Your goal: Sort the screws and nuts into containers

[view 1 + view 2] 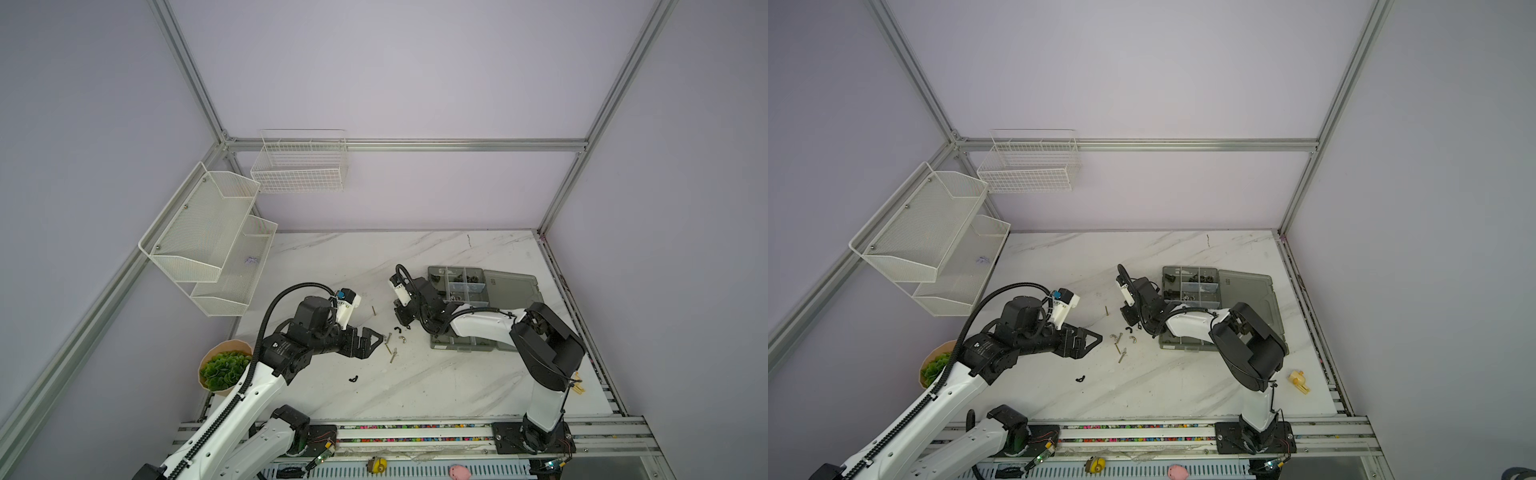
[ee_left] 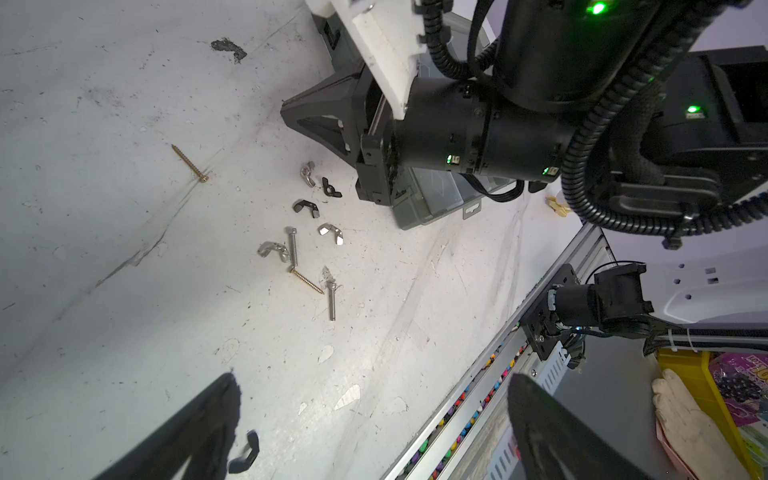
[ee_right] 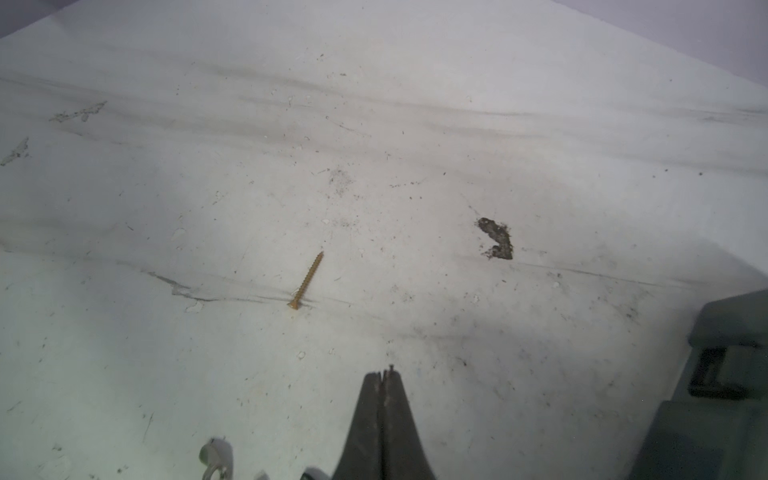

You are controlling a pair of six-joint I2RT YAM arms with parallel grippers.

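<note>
Mid-pick, I judge; left end effector [image 2: 374, 386] open; right end effector [image 3: 382, 376] closed — on anything, unclear; next it must open over the organizer box.

The table [image 3: 374, 124] looked like matt, scuffed white marble-veined stone. A silver wing nut [image 2: 331, 233] shone as polished metal. The organizer box [image 1: 511, 286] was smoky translucent plastic.

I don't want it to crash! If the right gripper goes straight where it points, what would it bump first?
Probably just bare table. The shut right gripper points between the brass screw and a dark mark, missing both, though depth is unclear.
</note>
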